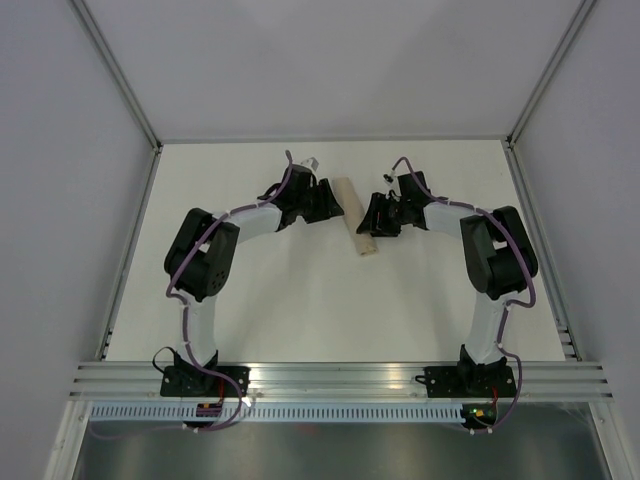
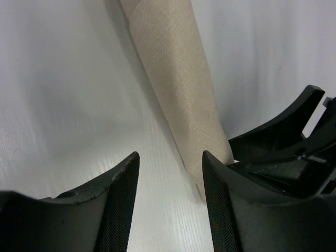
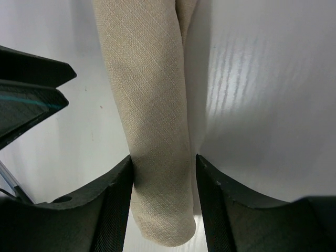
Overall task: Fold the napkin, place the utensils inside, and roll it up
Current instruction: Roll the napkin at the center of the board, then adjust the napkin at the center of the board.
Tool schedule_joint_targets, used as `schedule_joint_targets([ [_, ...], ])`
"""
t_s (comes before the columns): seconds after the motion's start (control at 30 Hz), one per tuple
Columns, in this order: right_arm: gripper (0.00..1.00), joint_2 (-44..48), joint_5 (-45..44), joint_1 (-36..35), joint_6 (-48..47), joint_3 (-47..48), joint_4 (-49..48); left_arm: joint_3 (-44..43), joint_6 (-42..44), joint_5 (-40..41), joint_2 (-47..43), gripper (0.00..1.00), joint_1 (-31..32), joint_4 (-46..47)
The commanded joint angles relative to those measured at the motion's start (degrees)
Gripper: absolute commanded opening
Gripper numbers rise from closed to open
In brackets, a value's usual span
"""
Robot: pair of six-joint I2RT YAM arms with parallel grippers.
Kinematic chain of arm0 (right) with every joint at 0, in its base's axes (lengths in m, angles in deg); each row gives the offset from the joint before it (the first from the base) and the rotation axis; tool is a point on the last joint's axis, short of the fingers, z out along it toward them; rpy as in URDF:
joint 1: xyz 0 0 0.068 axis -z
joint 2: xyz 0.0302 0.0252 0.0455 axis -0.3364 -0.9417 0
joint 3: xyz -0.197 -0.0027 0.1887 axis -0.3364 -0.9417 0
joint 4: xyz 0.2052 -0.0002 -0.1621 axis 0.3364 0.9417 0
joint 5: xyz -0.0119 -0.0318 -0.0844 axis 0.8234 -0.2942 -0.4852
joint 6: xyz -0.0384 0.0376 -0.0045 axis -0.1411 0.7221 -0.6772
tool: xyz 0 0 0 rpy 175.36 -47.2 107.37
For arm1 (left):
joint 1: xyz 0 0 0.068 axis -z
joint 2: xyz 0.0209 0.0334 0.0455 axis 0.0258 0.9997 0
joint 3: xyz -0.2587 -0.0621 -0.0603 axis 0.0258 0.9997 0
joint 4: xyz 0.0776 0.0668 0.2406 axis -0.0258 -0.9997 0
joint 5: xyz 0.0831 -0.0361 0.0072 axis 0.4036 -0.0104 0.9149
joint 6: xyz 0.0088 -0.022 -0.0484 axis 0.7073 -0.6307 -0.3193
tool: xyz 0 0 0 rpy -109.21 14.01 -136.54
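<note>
**Subject inspected:** the napkin [image 1: 355,218]. It was rolled into a slim beige tube and lay on the white table [image 1: 300,310], upper centre of the overhead view. Its length ran steeply from upper left to lower right. No utensils showed in any view, and I could not tell whether they lay inside the roll.

**Handling, in my judgement:** woven cloth, soft and light, with no stiffness beyond whatever it was wrapped around. It would flatten under a hard pinch, and its free edge could spring loose if let go carelessly. The weave looked coarse enough to grip and did not look slippery. The best hold was across the barrel near each end, pressed from both sides to keep the layers closed, rather than at the tip.

**Right claw:** my right claw [image 3: 164,173] stood with its fingers apart, one on either side of the roll near its end at the bottom of the wrist view. The left-of-frame finger met the cloth's edge. A thin sliver of table showed between the cloth and the other finger. I judged it to be straddling the roll, not clamped on it.

**Left claw:** my left claw [image 2: 170,173] was likewise parted, with bare table between its fingers, and it held nothing. The roll came down from top centre of that view and passed just beside the right-of-frame finger. I could not confirm contact there.
</note>
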Motion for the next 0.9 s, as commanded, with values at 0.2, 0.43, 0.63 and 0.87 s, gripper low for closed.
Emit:
schedule_joint_targets([
  [0.2,0.56,4.95,2.82,1.82,-3.58,1.36,4.02,-7.48,-3.09,3.04,5.58,0.56,1.28,-0.52],
  [0.43,0.52,5.04,5.81,-0.11,-4.20,-0.75,4.19,-13.63,-3.53,4.18,9.89,0.56,1.55,-3.41],
  [0.63,0.52,4.60,7.21,-1.61,-3.32,-1.81,3.40,-16.79,-3.35,3.57,11.65,0.56,1.90,-3.95],
  [0.87,0.51,4.42,6.25,-2.05,-3.93,-1.11,3.66,-18.91,-2.83,2.95,13.41,0.56,2.43,-5.01],
])
